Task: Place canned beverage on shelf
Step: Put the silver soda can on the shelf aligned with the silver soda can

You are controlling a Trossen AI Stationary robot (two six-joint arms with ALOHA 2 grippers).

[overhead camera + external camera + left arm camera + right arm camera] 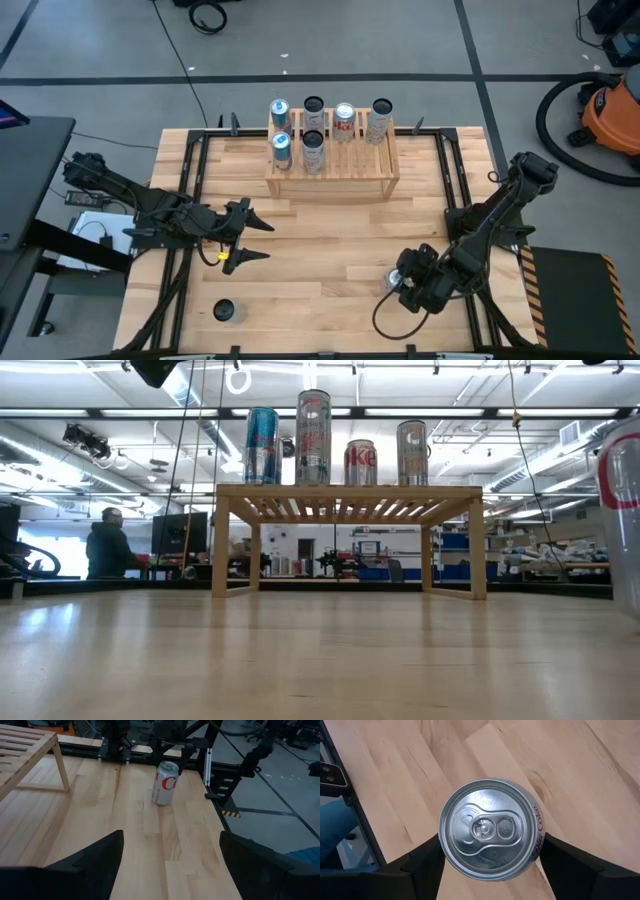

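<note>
A silver Diet Coke can (490, 830) sits between the fingers of my right gripper (491, 854) near the table's right front; it also shows in the high view (394, 277) and in the left wrist view (165, 782). The shelf (335, 170), a light-wood slatted rack, stands at the far middle of the table with several cans upright on its top (350, 500). My left gripper (255, 240) waits open at the table's left, holding nothing. My right gripper pinches the can between its two fingers, one on each opposite side of the side wall (540, 842), just below the top rim. The fingers come from above, slanting down. The can's top faces up; it leans slightly and looks just clear of the tabletop (161, 800).
A dark-topped can (224, 311) stands upright near the table's front left. Black rails (455, 170) run along both sides of the plank top. Bare wood lies between the held can and the shelf. A person (105, 550) stands far back in the room.
</note>
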